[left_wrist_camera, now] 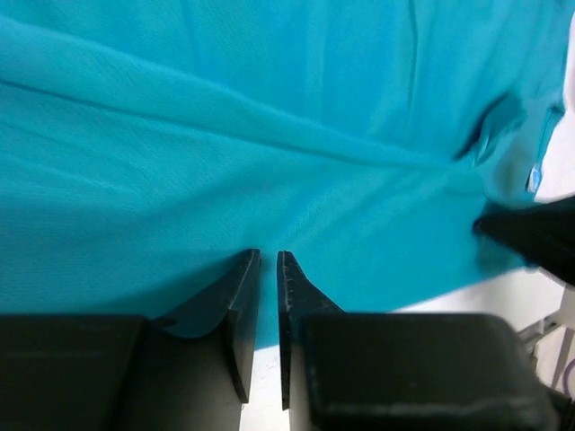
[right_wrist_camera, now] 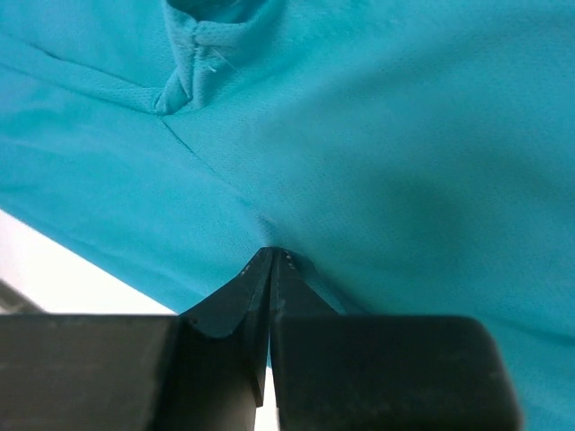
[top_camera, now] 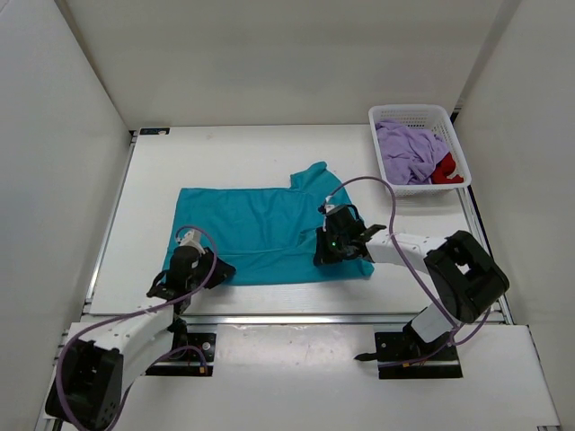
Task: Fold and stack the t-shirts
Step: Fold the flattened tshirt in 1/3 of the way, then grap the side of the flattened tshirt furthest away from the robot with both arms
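R claw (right_wrist_camera: 271,254) is pinched shut on teal shirt (top_camera: 256,229) at its right side, cloth puckering at the tips. L claw (left_wrist_camera: 269,256) sits at the near-left hem, jaws a thin slit apart; can't tell if cloth is betw. them. It lies spread flat mid-table (top_camera: 234,157), a flap poking out at far right. Basket (top_camera: 410,112) in far-right corner holds bunched lavender shirt (top_camera: 404,148) w/ red shirt (top_camera: 446,169) at its right.

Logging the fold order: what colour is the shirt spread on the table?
The teal-turquoise t-shirt is plain, with no pattern; it shows best in the top external view.
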